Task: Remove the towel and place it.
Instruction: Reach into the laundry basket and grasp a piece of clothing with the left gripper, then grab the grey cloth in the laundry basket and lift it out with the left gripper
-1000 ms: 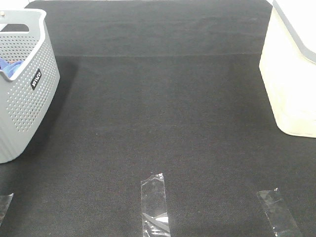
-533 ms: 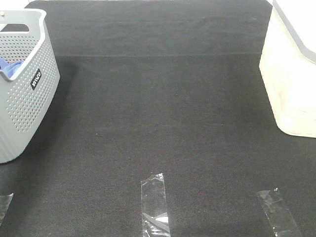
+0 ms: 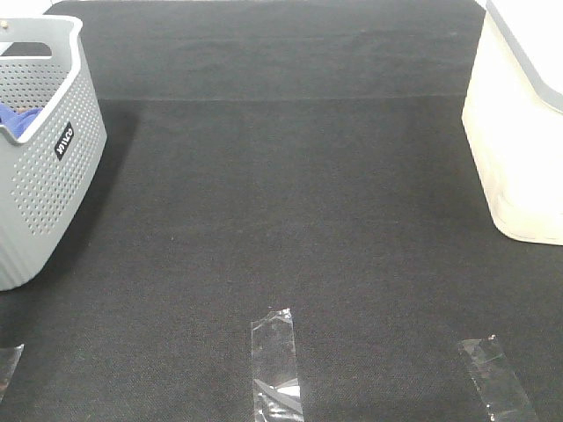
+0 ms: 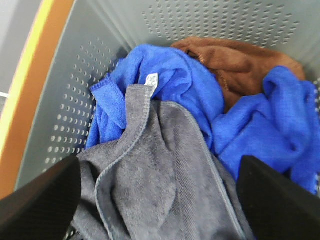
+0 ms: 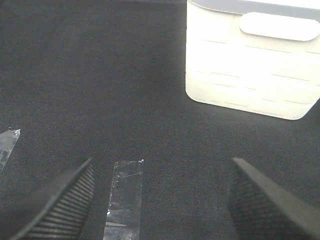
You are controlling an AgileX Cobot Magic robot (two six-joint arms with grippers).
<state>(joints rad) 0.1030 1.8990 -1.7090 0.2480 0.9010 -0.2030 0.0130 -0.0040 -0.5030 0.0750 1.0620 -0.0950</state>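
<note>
Hovering over the heap of cloth inside the basket, the left gripper (image 4: 156, 170) had its two dark fingers spread wide apart, with nothing between them and neither finger visibly touching the fabric. Directly below the gap lay the slate-grey terry cloth towel with stitched hems (image 4: 160, 185), crumpled, with one hemmed corner and its small white label turned up against the bright blue cloth (image 4: 175, 85) behind it. More of that blue fabric bunched up beside the towel, and a rust-brown cloth (image 4: 240, 60) sat beyond it against the far wall. All three lay in the perforated grey plastic basket (image 3: 44, 176). In the high view the basket stood at the left edge of the black felt-like mat (image 3: 281, 193), with only a scrap of blue showing over its rim; the towel could not be seen from there.

The right gripper (image 5: 161, 165) was likewise spread open and empty, its ribbed black fingers hanging above bare mat. A strip of clear tape (image 5: 124, 195) lay on the mat just beneath it, nearer one finger than the other. Further out stood the cream-white plastic bin with a grey rim (image 5: 250, 65), at the right edge of the mat, well apart from the basket.

Neither arm showed in the high view.
</note>
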